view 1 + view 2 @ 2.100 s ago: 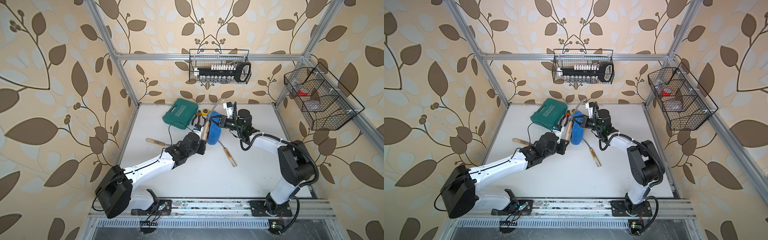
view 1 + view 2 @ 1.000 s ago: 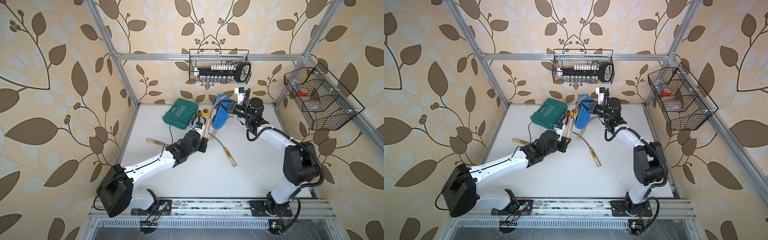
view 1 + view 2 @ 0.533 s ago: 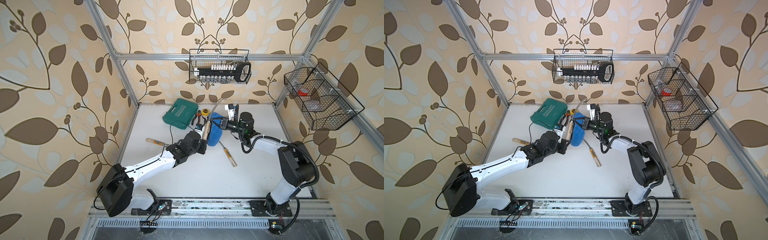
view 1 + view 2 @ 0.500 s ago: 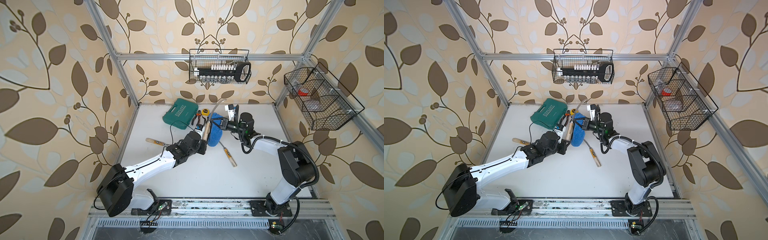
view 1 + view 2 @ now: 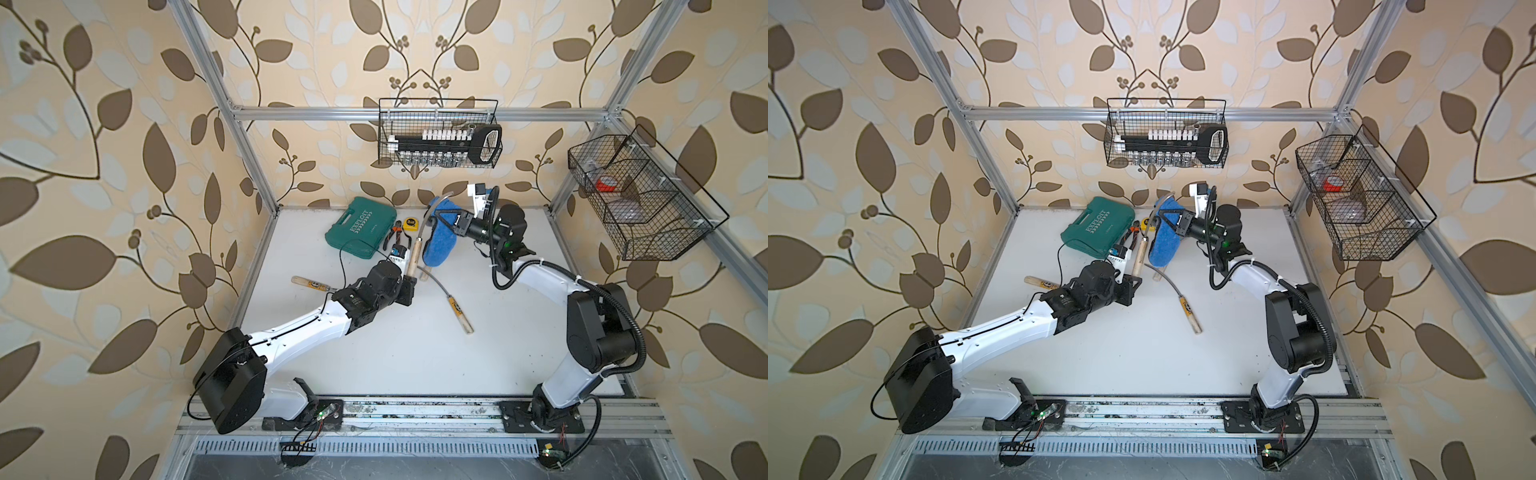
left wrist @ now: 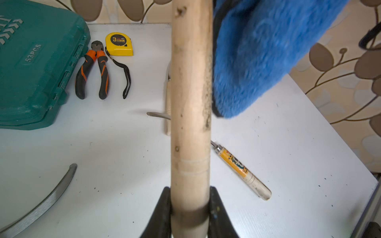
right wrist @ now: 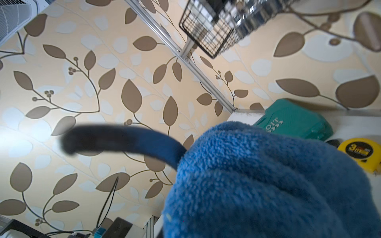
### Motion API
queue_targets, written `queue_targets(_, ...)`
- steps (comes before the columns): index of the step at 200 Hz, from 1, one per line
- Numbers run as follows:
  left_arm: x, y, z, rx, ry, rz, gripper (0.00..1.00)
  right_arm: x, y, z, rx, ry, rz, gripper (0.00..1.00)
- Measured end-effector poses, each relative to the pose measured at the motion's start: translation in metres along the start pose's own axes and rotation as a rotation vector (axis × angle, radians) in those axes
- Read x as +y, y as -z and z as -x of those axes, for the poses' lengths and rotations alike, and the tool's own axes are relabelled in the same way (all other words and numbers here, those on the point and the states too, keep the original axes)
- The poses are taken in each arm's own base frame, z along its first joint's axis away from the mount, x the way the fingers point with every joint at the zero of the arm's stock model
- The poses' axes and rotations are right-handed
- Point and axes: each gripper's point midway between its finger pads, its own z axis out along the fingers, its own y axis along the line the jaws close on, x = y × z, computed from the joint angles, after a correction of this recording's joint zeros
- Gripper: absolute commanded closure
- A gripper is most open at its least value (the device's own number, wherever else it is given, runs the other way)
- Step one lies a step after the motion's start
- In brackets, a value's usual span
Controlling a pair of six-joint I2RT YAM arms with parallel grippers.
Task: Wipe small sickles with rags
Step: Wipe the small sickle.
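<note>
Left wrist: sickle handle (image 6: 190,103) inside left gripper (image 6: 190,198)

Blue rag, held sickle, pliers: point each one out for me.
blue rag (image 5: 437,247): in a top view, on its broad fluffy face.
held sickle (image 6: 190,103): left wrist view, middle of the wooden handle.
pliers (image 6: 103,76): left wrist view, on one orange-and-black handle.

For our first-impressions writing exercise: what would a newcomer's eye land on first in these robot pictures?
First, the fluffy blue microfibre cloth, pinched by the right gripper above the back of the white table and folded over the curved blade of the raised sickle with a pale wooden handle, which the left gripper clamps. Next, the teal plastic tool case lying at the back, left of them.
</note>
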Motion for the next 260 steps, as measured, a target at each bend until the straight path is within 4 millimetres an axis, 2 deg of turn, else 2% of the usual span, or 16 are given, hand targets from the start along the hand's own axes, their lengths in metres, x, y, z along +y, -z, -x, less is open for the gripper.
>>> queue_targets(15, 0.000, -0.001, -0.001, 0.002, -0.001, 0.000, 1.00, 0.005, 0.006, 0.018, -0.029, 0.016, -0.003, 1.00)
queue_targets(30, 0.001, -0.002, -0.002, 0.007, -0.002, 0.002, 1.00, 0.013, 0.011, 0.026, -0.042, 0.028, 0.000, 1.00)
queue_targets(53, 0.001, -0.003, -0.003, 0.009, -0.002, 0.002, 1.00, 0.022, 0.014, 0.030, -0.046, 0.036, 0.006, 1.00)
queue_targets(85, 0.001, -0.003, -0.003, 0.009, -0.002, 0.003, 1.00, 0.022, 0.014, 0.026, -0.040, 0.038, 0.004, 1.00)
queue_targets(105, 0.001, -0.003, -0.003, 0.009, -0.001, 0.003, 1.00, 0.016, 0.012, 0.008, -0.014, 0.028, 0.000, 1.00)
queue_targets(151, 0.002, -0.003, -0.005, 0.017, 0.002, 0.009, 1.00, 0.001, -0.006, -0.062, 0.114, -0.010, -0.002, 1.00)
queue_targets(171, 0.007, -0.003, -0.010, 0.039, 0.012, 0.029, 1.00, -0.010, -0.013, -0.078, 0.140, -0.024, -0.004, 1.00)
queue_targets(192, 0.010, -0.003, -0.014, 0.055, 0.023, 0.040, 1.00, -0.019, -0.015, -0.085, 0.153, -0.037, -0.013, 1.00)
queue_targets(215, 0.011, -0.003, -0.013, 0.052, 0.025, 0.042, 1.00, -0.018, -0.016, -0.080, 0.158, -0.040, -0.010, 1.00)
queue_targets(240, 0.008, -0.003, -0.006, 0.021, 0.027, 0.030, 1.00, -0.013, -0.014, -0.062, 0.148, -0.028, 0.002, 1.00)
queue_targets(260, 0.006, -0.003, -0.002, 0.007, 0.027, 0.025, 1.00, -0.011, -0.005, -0.047, 0.128, -0.022, -0.010, 1.00)
